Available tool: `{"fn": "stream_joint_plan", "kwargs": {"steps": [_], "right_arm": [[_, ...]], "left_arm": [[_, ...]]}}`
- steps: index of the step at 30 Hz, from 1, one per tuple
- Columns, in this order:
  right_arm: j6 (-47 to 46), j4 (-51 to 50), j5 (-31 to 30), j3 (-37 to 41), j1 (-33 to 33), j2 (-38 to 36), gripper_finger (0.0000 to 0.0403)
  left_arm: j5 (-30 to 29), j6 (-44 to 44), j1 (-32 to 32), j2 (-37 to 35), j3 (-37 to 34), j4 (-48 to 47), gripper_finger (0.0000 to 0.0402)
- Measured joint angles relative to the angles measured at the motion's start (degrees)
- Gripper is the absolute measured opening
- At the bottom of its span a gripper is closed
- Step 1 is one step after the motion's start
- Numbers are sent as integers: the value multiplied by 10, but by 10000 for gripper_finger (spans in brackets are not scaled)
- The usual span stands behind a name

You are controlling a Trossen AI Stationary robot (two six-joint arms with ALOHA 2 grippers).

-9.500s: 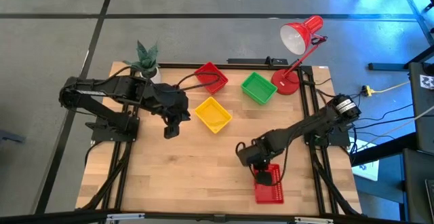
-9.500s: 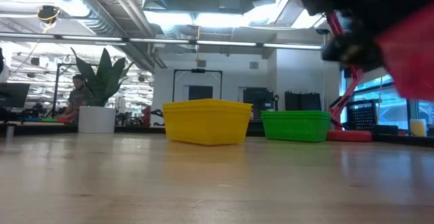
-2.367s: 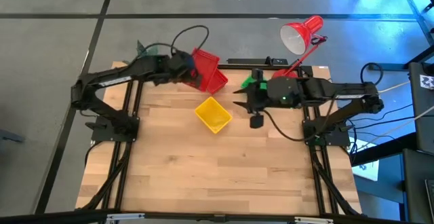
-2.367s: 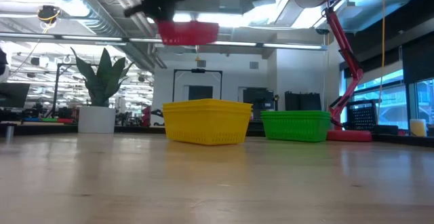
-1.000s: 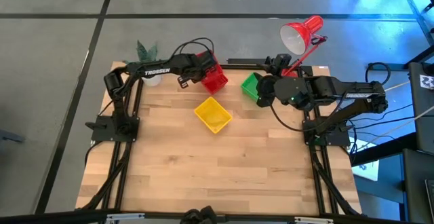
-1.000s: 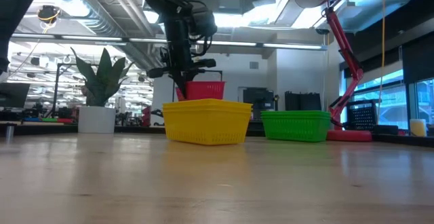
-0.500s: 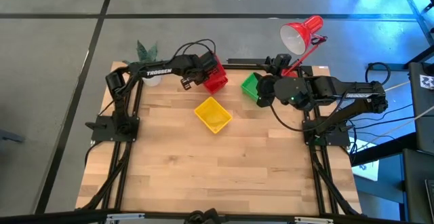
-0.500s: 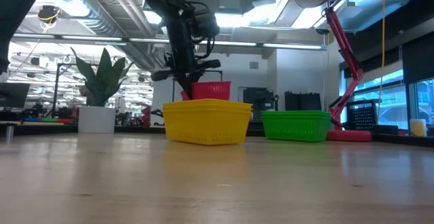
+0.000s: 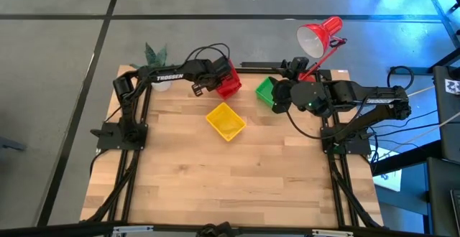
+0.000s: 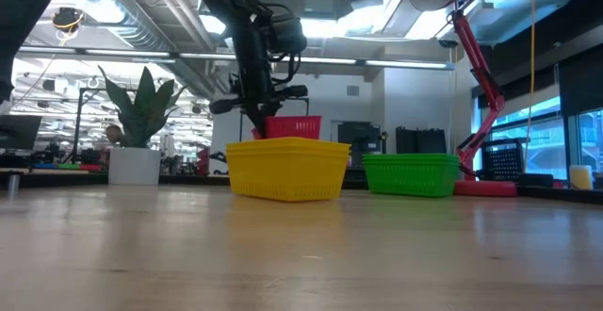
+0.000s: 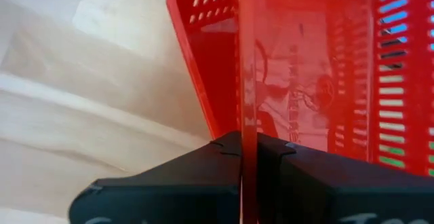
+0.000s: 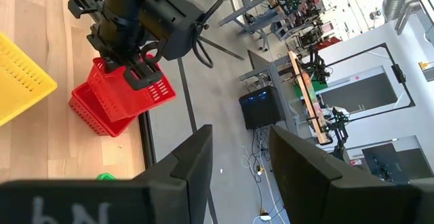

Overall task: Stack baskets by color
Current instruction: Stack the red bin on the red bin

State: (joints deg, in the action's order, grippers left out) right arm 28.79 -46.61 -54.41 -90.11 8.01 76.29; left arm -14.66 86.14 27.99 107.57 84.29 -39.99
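My left gripper [image 9: 215, 75] is shut on a red basket [image 12: 139, 81] and holds it tilted over a second red basket [image 12: 98, 112], which stands on the table near the far edge. In the low view the held basket [image 10: 292, 125] shows just above the yellow one. A yellow basket [image 9: 226, 121] stands on the table nearer the middle. A green basket [image 9: 266, 90] stands to its right, partly hidden under my right arm. My right gripper [image 12: 237, 156] hangs raised above the green basket, open, with nothing between its fingers. My left gripper pinches one side wall of the red basket at its rim [image 11: 247, 108], seen edge-on between the two fingers [image 11: 220, 149]. One finger is inside the basket and one outside. The fingers slant down from the table's left. The basket hangs tilted over the lower red basket; whether they touch, I cannot tell.
A red desk lamp [image 9: 316, 43] stands at the table's far right corner and a small potted plant [image 9: 154, 61] at the far left. The near half of the wooden table [image 9: 230, 187] is bare. Cables loop over my left arm.
My left gripper has brought the held red basket down from high over the table's far edge to just over the other red basket. In the last second it has hardly shifted.
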Motion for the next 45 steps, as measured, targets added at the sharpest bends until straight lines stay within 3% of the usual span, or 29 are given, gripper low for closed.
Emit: {"fn": "stream_joint_plan", "kwargs": {"steps": [6,14,23,33,40,45], "right_arm": [[0,0,0,0,0,0,145],[0,0,0,0,0,0,145],[0,0,0,0,0,0,145],[0,0,0,0,0,0,145],[0,0,0,0,0,0,145],[0,0,0,0,0,0,145]], "left_arm": [[-9,-55,1,0,0,2,0],[32,-23,1,4,0,1,39],[24,2,-2,0,0,6,60],[-69,-1,-7,-46,0,-4,57],[-139,-55,-10,-73,0,14,57],[-132,-146,-4,-68,0,74,57]]}}
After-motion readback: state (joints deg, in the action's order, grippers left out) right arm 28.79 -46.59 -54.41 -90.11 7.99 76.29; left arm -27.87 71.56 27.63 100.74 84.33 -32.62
